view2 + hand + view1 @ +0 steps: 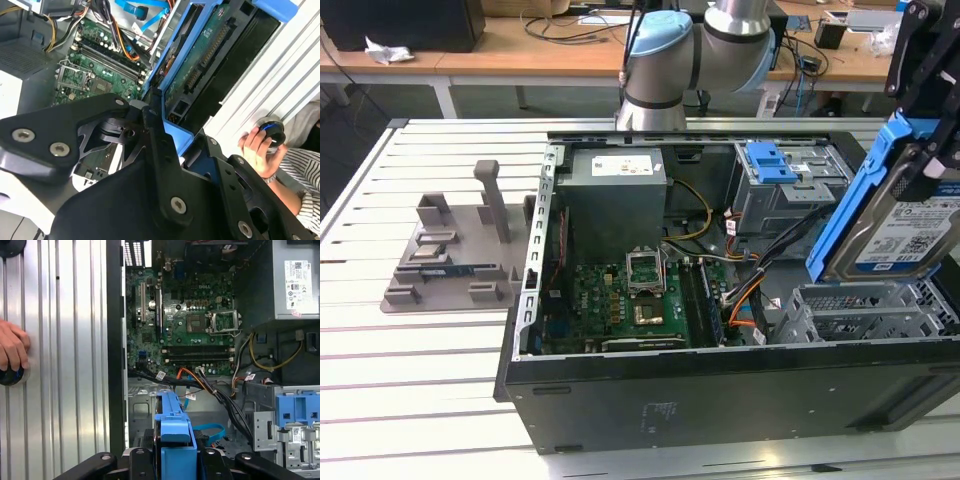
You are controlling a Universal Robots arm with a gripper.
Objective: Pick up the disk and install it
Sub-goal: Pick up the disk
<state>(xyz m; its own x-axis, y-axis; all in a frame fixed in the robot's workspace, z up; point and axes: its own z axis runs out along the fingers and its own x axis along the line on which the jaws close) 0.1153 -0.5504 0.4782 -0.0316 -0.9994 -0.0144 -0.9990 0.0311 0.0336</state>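
The disk (905,235), silver with a white-and-blue label and blue side rails, hangs tilted on edge above the open computer case (720,390) at the exterior view's right. My gripper (932,150) is shut on it from above. It is held over an empty grey drive bay (860,310) at the case's front corner and stands clear of it. The second wrist view shows the disk's green circuit-board underside (205,60) between my black fingers (150,135). One blue rail (172,435) runs out from the gripper (172,462) in the first wrist view.
Inside the case are the motherboard (620,300), the grey power supply (615,190), cable bundles (760,265) and a grey cage with a blue latch (770,165). A grey fixture (450,250) lies at the table's left. A person's hand (257,147) rests on a round knob beside the case.
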